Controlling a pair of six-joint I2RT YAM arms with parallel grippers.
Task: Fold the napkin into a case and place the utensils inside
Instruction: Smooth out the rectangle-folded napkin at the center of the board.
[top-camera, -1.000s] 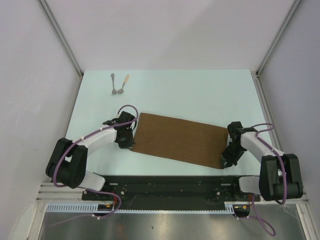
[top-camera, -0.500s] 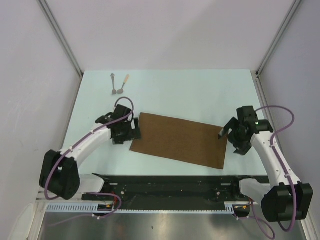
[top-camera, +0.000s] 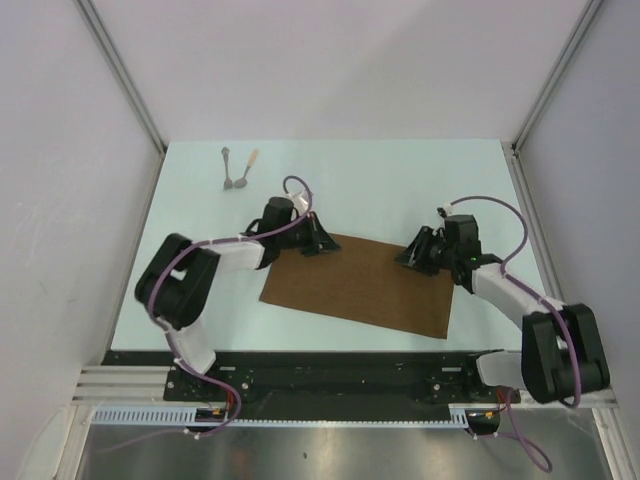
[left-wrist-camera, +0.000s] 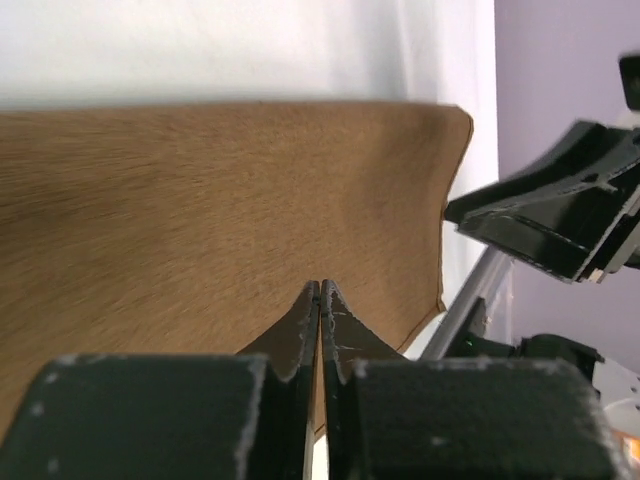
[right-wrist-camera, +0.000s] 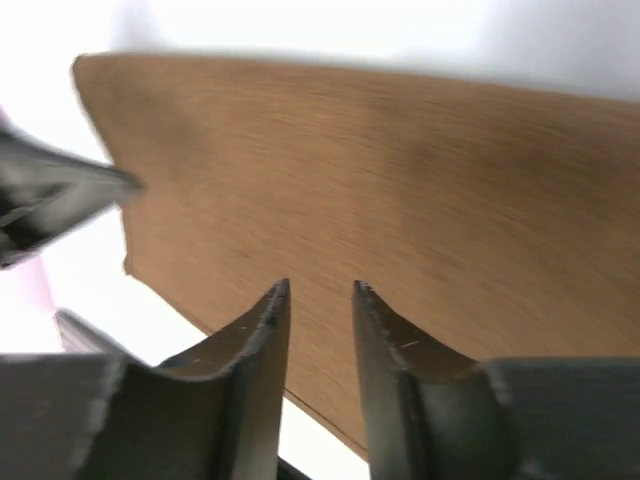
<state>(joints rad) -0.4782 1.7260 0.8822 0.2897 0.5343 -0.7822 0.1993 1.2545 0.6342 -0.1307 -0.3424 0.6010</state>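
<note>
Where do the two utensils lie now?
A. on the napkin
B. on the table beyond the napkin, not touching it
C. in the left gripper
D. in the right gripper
B: in the top view the utensils lie on the table at its far left, apart from the napkin.

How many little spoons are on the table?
2. Both lie side by side at the far left of the table, past the brown cloth napkin: the grey metal-handled spoon on the left, the pale tan-handled spoon right beside it. No others show.
</note>
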